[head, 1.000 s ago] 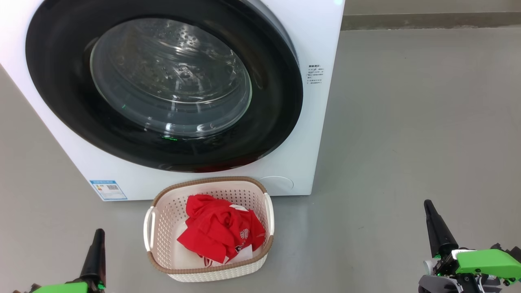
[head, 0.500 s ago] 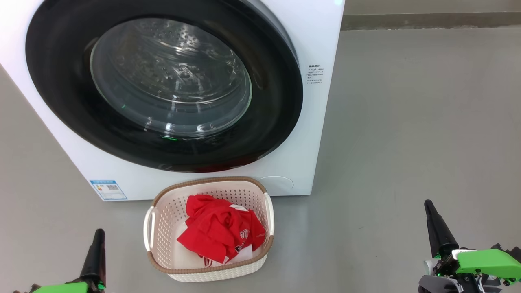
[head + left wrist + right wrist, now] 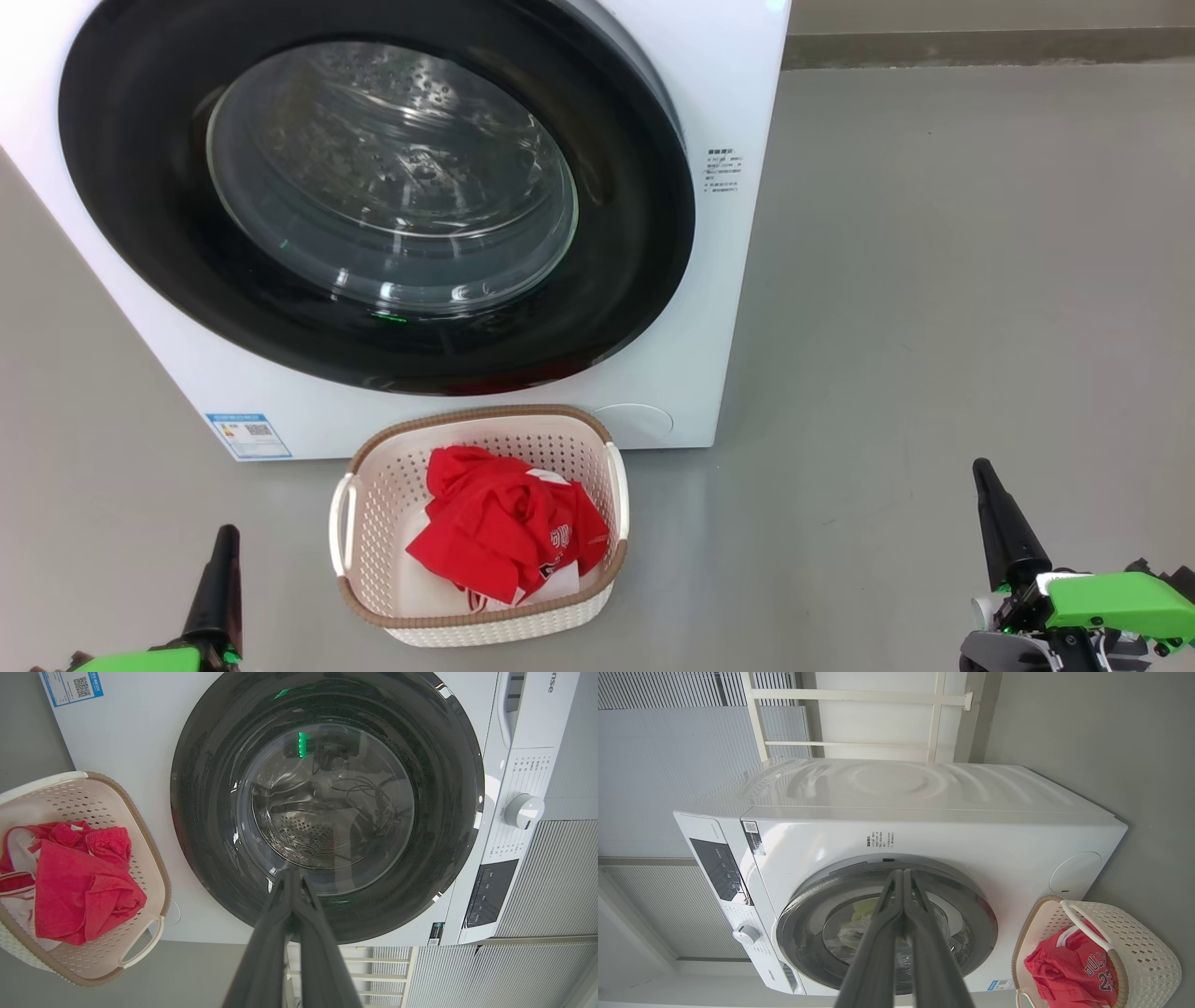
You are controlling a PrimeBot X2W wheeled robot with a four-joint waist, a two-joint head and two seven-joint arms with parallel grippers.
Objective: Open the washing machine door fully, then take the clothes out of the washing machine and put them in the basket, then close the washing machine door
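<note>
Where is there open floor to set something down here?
Widest: bare floor right of the washing machine, beyond the right gripper. A narrower strip between the basket and the left gripper. Crowded: between basket and machine; clothes half fill the basket.

Head view: high, tilted down, close on washing machine door (image 3: pixel 392 177) at upper left, basket (image 3: pixel 481 411) lower centre. Left wrist view: rolled sideways, head-on to door, near. Right wrist view: rolled the opposite way, further back, whole washing machine (image 3: pixel 924 830) framed. All three share door and basket.
</note>
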